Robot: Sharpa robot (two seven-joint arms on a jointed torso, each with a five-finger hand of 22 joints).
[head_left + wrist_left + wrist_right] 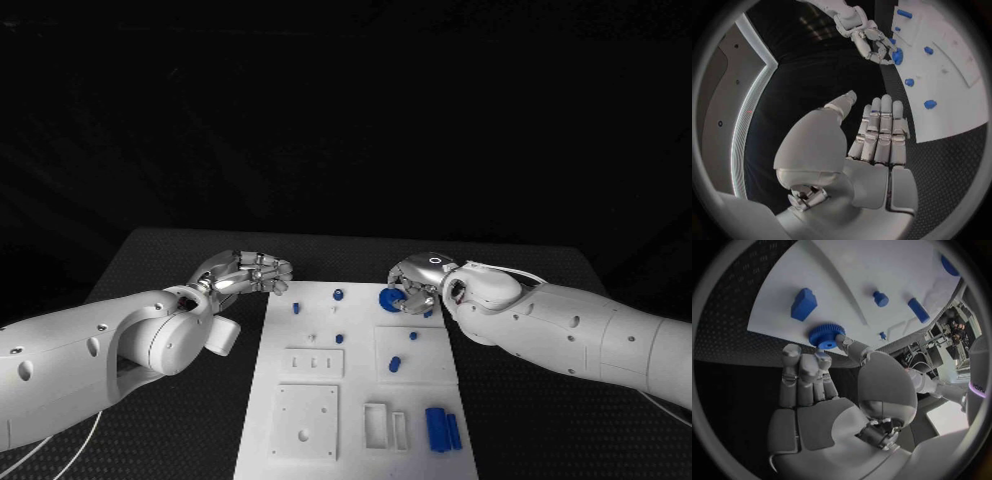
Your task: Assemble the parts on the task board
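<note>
The task board [358, 390], a white plate, lies in the middle of the black surface [173, 260], running lengthwise away from the robot. It carries raised white blocks with recesses on its near half and small blue parts scattered over its far half.

The left hand [245, 272] hovers above the surface just beside the board's far left corner. In the left wrist view its fingers [879, 130] lie straight and close together, the thumb set apart, and they hold nothing.

The right hand [418, 283] is at the board's far right corner. Its fingers [804, 375] and thumb are on a blue toothed wheel [826, 335], which sits at the board's edge; the thumb tip and one fingertip touch its rim, so the wheel is pinched. The other fingers are bent beside it.

Two blue bars [443, 429] lie side by side, touching, near the board's near right corner. A chunkier blue block [803, 304] sits on the board near the wheel in the right wrist view. Several small blue pegs stand in the far half, one [338, 295] near the far edge, one [297, 308] towards the left edge, and one [340, 339] nearer the middle.
</note>
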